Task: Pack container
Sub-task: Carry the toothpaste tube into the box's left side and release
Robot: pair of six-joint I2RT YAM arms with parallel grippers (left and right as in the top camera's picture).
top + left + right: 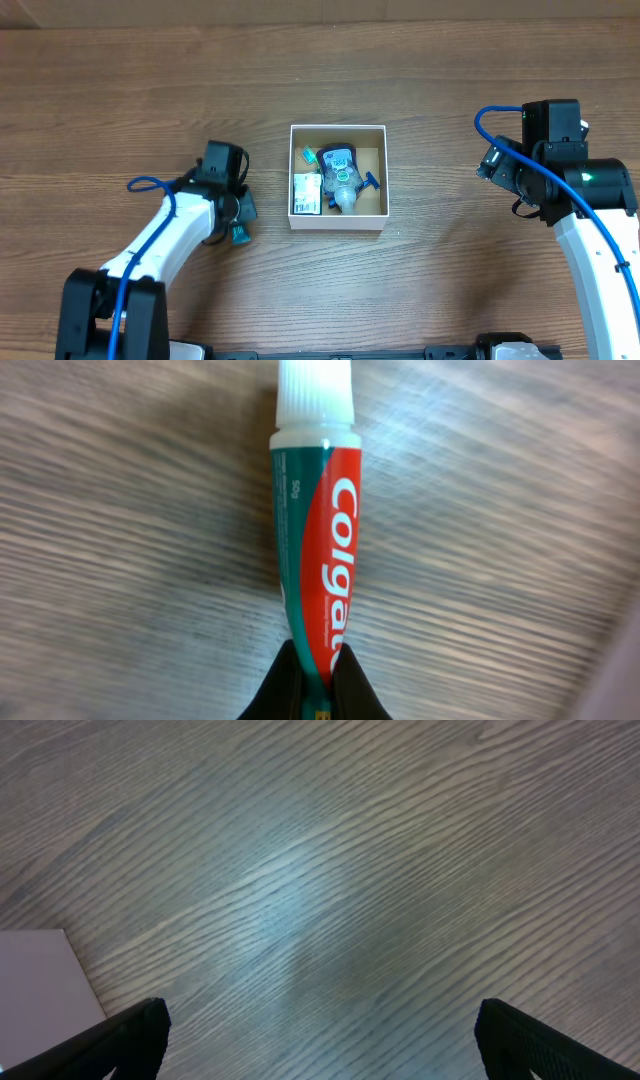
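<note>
The container [337,219] is a shallow square cardboard box with white walls and a brown inside, at the table's middle. It holds a small clear bottle, a small white packet and a blue item. My left gripper [240,222] is left of the box and is shut on the flat end of a red, green and white Colgate toothpaste tube [322,530]; in the left wrist view the jaws [318,685] pinch the tube, whose white cap points away. My right gripper [320,1030] is open and empty over bare wood, right of the box [40,990].
The wooden table [450,120] surrounds the box on all sides. The right arm [560,170] stands at the right edge. The left arm [170,235] reaches in from the lower left.
</note>
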